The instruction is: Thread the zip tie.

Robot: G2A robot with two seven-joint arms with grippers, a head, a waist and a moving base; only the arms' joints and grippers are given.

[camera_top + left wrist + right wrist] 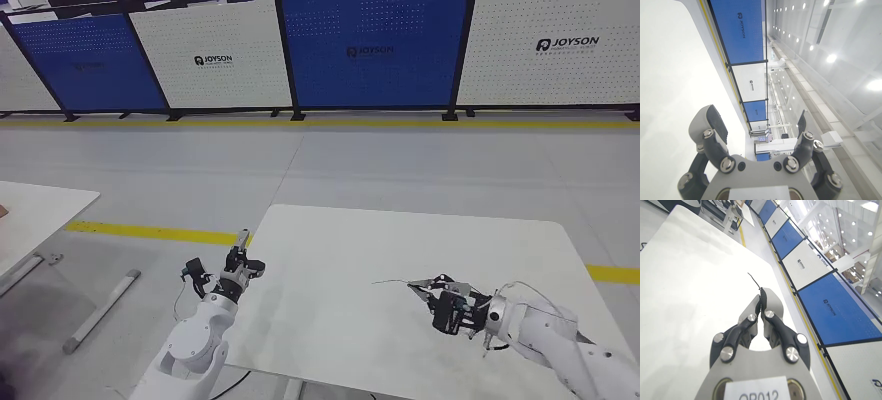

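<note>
- We hold the zip tie (pixel 754 280) clamped in the right gripper (pixel 761 294) at the table's (pixel 330 250) 4 o'clock, tail toward 9 o'clock.
- The left gripper (pixel 761 121) stands apart, empty, at 8 o'clock.
- We judge threading not yet begun; the next move calls for bringing the left gripper to the tail.

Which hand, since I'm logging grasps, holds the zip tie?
The right hand: it is shut on the thin black zip tie, whose tail sticks out past its tips. The left hand is open and empty.

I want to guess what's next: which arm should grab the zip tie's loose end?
Probably left. The left fingers are open and empty; the right fingers are shut on the zip tie, its end sticking out.
</note>
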